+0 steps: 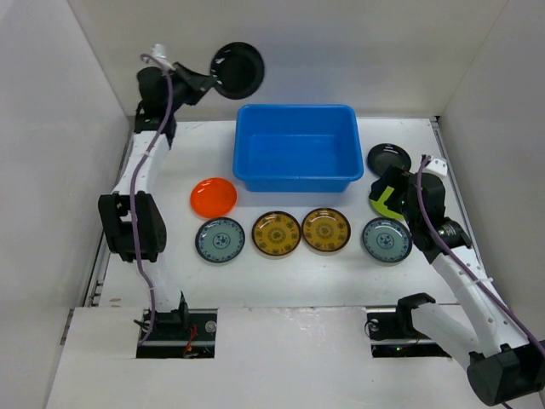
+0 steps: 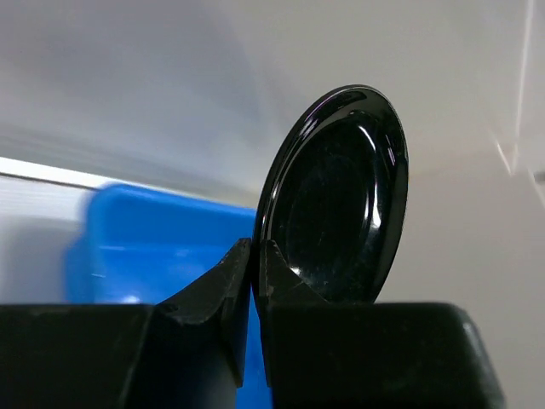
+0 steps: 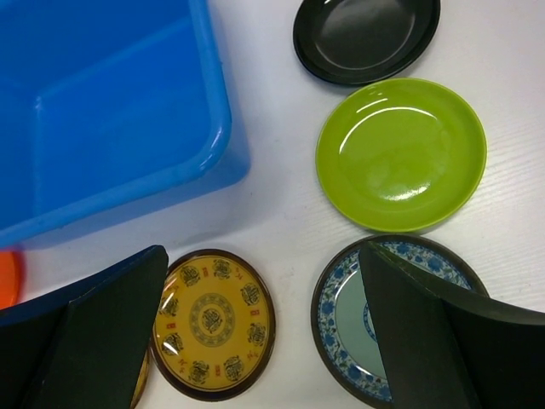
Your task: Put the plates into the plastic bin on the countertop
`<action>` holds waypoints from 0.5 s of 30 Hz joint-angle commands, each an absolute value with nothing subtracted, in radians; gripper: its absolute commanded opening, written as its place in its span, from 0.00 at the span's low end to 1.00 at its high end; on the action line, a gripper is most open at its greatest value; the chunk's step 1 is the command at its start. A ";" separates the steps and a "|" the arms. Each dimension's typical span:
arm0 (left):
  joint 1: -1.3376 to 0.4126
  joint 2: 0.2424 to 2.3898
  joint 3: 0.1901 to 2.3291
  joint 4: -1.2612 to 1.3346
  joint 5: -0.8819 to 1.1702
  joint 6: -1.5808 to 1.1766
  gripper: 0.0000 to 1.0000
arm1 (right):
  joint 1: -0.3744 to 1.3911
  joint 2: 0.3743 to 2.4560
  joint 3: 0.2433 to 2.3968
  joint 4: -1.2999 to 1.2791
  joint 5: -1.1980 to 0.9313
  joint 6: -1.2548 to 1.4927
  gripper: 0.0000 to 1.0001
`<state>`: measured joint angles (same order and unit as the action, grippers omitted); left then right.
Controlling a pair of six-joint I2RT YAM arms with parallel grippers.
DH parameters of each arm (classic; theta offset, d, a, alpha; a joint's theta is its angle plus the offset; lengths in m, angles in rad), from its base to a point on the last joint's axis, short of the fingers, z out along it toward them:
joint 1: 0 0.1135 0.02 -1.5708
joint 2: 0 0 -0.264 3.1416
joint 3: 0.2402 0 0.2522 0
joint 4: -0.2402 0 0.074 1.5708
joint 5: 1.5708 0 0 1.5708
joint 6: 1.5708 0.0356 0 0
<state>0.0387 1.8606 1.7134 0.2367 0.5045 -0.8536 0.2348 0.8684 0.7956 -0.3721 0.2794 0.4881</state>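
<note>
Plates [image 1: 213, 197], small, round and shallow, lie on the flat white countertop [image 1: 281, 277] around the bright blue rectangular plastic bin [image 1: 294, 109], which holds none yet. Your left gripper [image 2: 255, 264] is pressed together on the rim of one glossy black plate [image 2: 336, 196], holding it on edge in the air near the bin's far left corner. Your right gripper [image 3: 264, 332] is spread wide near a lime green plate [image 3: 213, 324], to the right of the bin. Judge them stiff, light, slick and probably breakable; pinch at the rim.
</note>
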 commanded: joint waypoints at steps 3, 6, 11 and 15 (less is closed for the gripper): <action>-0.154 1.908 1.730 0.121 0.523 -0.795 0.04 | 0.232 0.839 0.775 -0.327 0.265 0.499 1.00; -0.229 1.962 1.741 0.110 0.467 -0.767 0.04 | 0.232 0.835 0.775 -0.330 0.264 0.499 1.00; -0.298 2.043 1.764 0.101 0.313 -0.723 0.04 | 0.237 0.816 0.772 -0.337 0.256 0.499 1.00; -0.326 2.112 1.813 0.080 0.264 -0.698 0.04 | 0.237 0.799 0.764 -0.348 0.247 0.499 1.00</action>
